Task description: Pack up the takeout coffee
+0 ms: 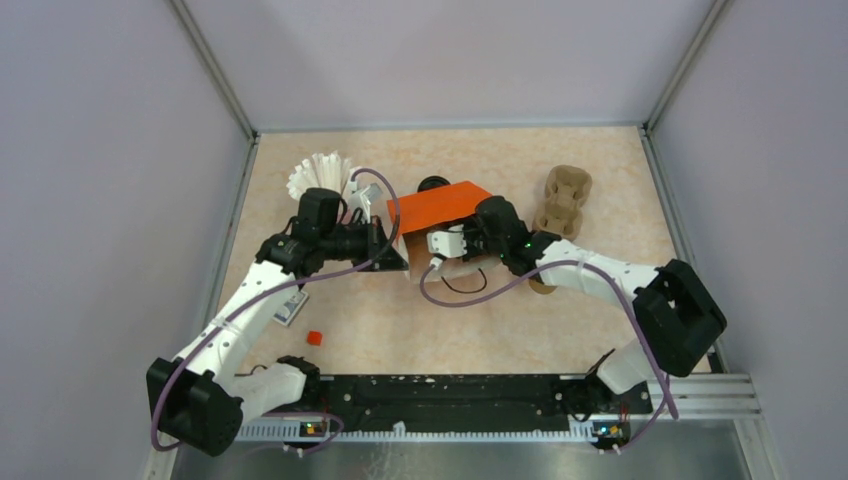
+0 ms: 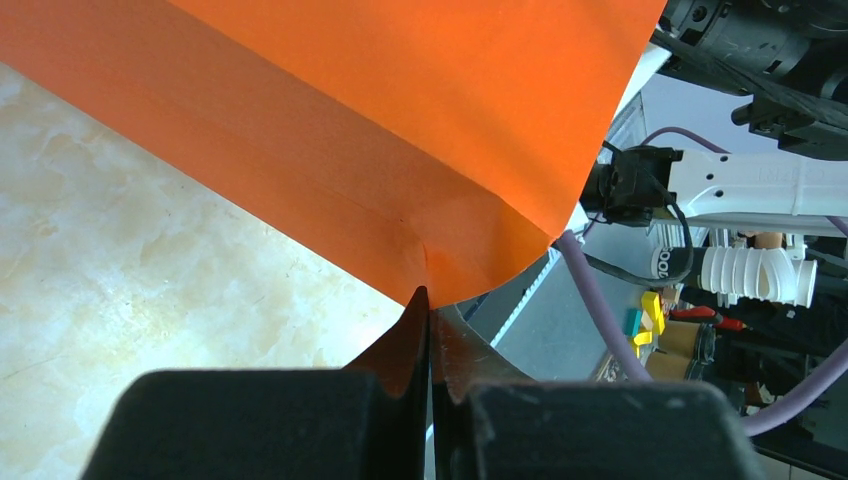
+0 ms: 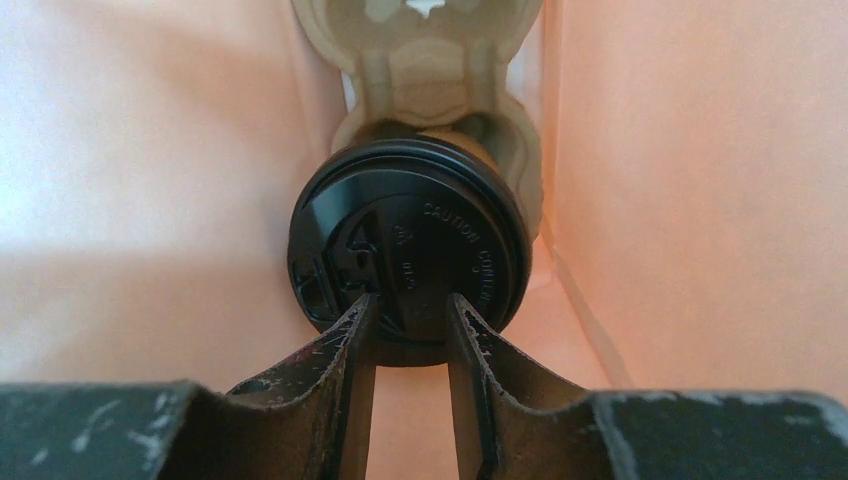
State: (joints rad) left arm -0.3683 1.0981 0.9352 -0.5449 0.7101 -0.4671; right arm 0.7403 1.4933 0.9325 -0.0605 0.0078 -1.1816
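The takeout coffee [image 3: 410,240] shows in the right wrist view as a round black lid facing the camera, with a sliver of brown cup behind it. It sits in a moulded pulp carrier [image 3: 430,80] inside the orange bag [image 1: 440,205]. My right gripper [image 3: 410,305] reaches into the bag's mouth, and its two fingertips are still apart at the lid. My left gripper [image 2: 430,300] is shut on a folded corner of the orange bag [image 2: 400,120] and holds it up. From above, the bag hides the cup.
A second pulp cup carrier [image 1: 565,200] lies at the back right. White paper filters [image 1: 320,175] stand at the back left, and a black lid [image 1: 433,184] is behind the bag. A small orange block [image 1: 314,338] and a card [image 1: 290,308] lie near the left arm.
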